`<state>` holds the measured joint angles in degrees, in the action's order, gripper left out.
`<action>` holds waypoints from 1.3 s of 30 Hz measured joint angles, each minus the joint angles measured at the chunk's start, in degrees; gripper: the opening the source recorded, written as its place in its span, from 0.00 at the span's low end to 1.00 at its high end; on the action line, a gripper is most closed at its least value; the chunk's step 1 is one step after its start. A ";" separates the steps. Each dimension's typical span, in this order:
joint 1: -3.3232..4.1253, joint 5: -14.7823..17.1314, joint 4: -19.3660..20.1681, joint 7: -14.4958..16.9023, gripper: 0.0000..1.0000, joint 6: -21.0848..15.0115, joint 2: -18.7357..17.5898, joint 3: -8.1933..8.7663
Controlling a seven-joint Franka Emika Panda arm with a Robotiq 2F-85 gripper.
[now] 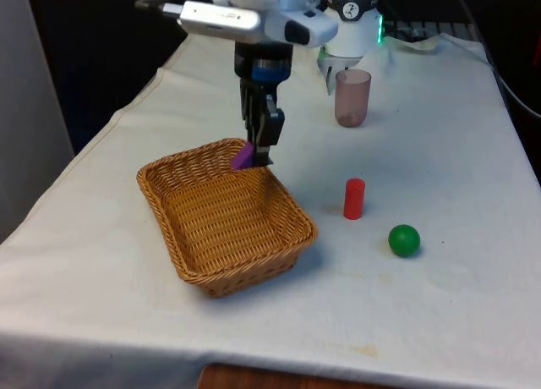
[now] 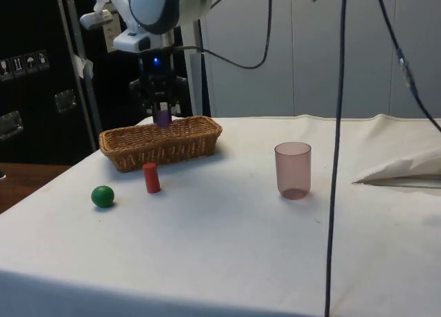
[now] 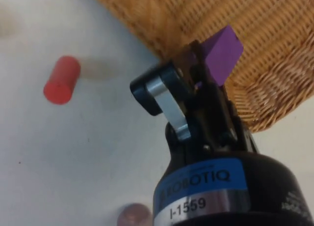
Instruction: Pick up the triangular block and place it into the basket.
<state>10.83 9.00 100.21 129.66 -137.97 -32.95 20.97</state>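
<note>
Pinched between the black fingers of the gripper (image 1: 260, 152), a purple triangular block (image 1: 243, 156) is held in the air above the far rim of the wicker basket (image 1: 194, 262), clear of the weave and tilted so that one corner points down toward the basket's inside. In the side view the block (image 2: 162, 117) is seen just above the basket's rim (image 2: 138, 150), with the gripper (image 2: 162, 114) hanging straight down over it. In the wrist view the purple block (image 3: 222, 53) is clamped at the fingertips, and the basket's woven edge (image 3: 265, 88) lies beneath it. On the white tablecloth (image 1: 439, 321), toward the front view's right of the basket, a small red cylinder (image 1: 354, 199) stands upright, and a green ball (image 1: 404, 240) lies near it, apart from it and closer to the camera. Farther back, a translucent pinkish cup (image 1: 352, 98) stands upright, well apart from the basket.
</note>
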 measured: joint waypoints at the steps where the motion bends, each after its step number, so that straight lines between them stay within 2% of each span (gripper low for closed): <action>1: -0.11 0.23 -0.74 0.17 0.33 0.00 -0.69 0.11; 17: -1.49 3.15 -10.26 1.09 0.33 -1.03 -11.86 1.55; 19: -1.72 3.21 -11.69 1.26 0.33 -0.86 -13.01 2.23; 25: -1.89 3.21 -12.03 1.49 0.34 -0.46 -13.06 2.58; 27: -1.89 3.21 -12.03 1.49 0.47 -0.46 -13.06 2.58; 31: -1.89 3.21 -12.03 1.49 0.65 -0.46 -13.06 2.64; 32: -1.89 3.21 -12.03 1.49 0.65 -0.46 -13.06 2.64; 33: -1.95 3.21 -12.03 1.49 0.70 -0.46 -13.06 2.64; 34: -1.95 3.21 -12.03 1.49 0.79 -0.46 -13.06 2.64; 39: -2.01 3.27 -12.09 1.49 1.00 -0.46 -13.12 2.64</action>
<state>8.82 12.26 88.12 131.15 -138.43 -46.07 23.61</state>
